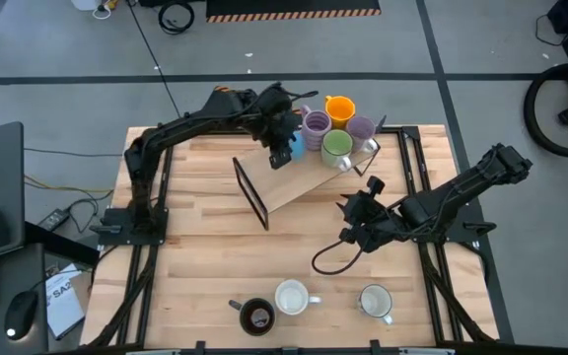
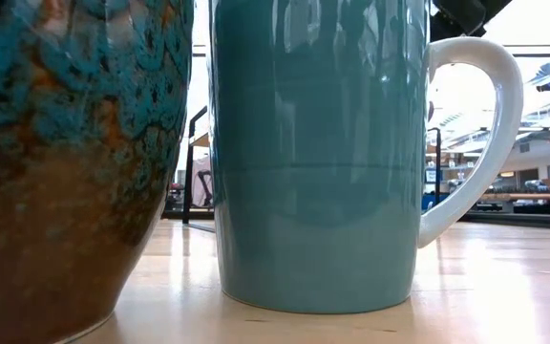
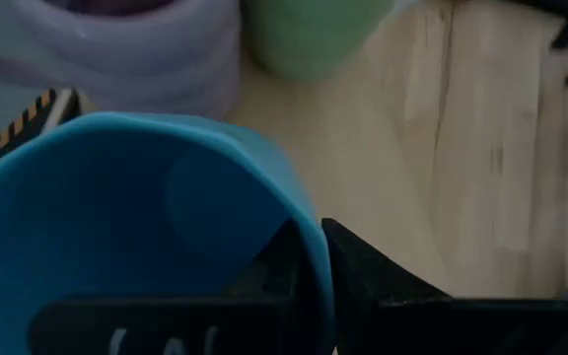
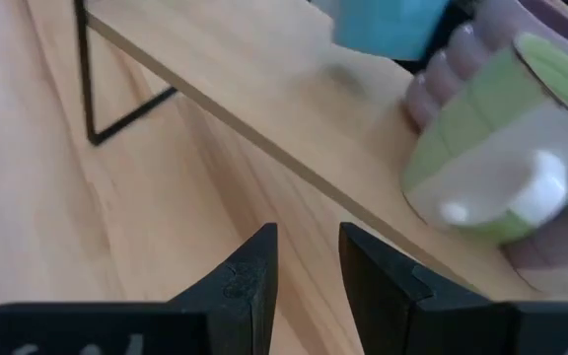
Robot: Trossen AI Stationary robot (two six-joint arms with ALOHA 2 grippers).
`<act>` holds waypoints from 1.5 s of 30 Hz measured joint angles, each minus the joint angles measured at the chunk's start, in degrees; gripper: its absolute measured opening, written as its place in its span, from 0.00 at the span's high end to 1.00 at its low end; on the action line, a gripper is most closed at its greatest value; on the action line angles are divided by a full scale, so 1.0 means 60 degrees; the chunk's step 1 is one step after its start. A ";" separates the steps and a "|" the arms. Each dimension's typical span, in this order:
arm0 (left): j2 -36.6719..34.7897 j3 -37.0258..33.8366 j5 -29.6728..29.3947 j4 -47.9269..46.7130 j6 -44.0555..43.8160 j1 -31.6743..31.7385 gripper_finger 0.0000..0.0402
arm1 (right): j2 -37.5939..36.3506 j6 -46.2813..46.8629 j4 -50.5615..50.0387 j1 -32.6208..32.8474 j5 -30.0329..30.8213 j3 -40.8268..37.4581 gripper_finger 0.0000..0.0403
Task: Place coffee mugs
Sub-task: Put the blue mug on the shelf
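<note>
Left gripper (image 1: pixel 282 148) sits at the far side of the table over the raised wooden shelf (image 1: pixel 299 182), fingers clamped on the rim of the blue mug (image 3: pixel 136 227) — one finger inside the wall, one outside, as the left wrist view shows. The blue mug hangs above the shelf board, just beside the cluster already standing there: a purple mug (image 1: pixel 316 126), an orange mug (image 1: pixel 339 108), a second purple mug (image 1: pixel 361 129) and a green mug (image 1: pixel 336 147), packed touching one another at the shelf's far end.

Right gripper (image 1: pixel 361 212) hovers mid-table on the right, near the shelf's front edge, its fingers (image 4: pixel 254 281) parted by a narrow gap with nothing between them — bare tabletop (image 1: pixel 205 256) shows below. Its wrist view looks at the green mug's white handle and the black wire shelf leg (image 4: pixel 92 79).

Near edge of the table: a dark brown mug (image 1: pixel 255 316), a teal mug with a white handle, and a white mug (image 1: pixel 292 297), standing apart in a loose row.

No readable writing or brand on any mug.
</note>
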 joint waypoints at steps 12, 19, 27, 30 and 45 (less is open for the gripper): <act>0.0187 0.0004 -0.0832 -0.0582 -0.0022 0.0000 0.91 | -0.0079 0.0290 -0.0362 0.0001 0.0217 0.0004 0.71; 0.0187 0.0008 -0.0977 -0.0683 -0.0036 -0.0004 0.91 | -0.0079 0.0275 -0.0220 0.0001 0.0254 0.0004 0.71; 0.0187 0.0008 -0.0996 -0.0711 0.0141 -0.0019 0.91 | -0.0079 0.0279 -0.0174 0.0001 0.0254 0.0004 0.71; 0.0187 0.0008 -0.0972 -0.0711 0.0146 -0.0015 0.89 | -0.0076 0.0271 -0.0089 0.0001 0.0254 0.0004 0.71; 0.0187 0.0004 -0.0979 -0.0233 0.0114 -0.0179 0.68 | -0.0072 0.0192 0.0109 0.0001 0.0254 0.0004 0.71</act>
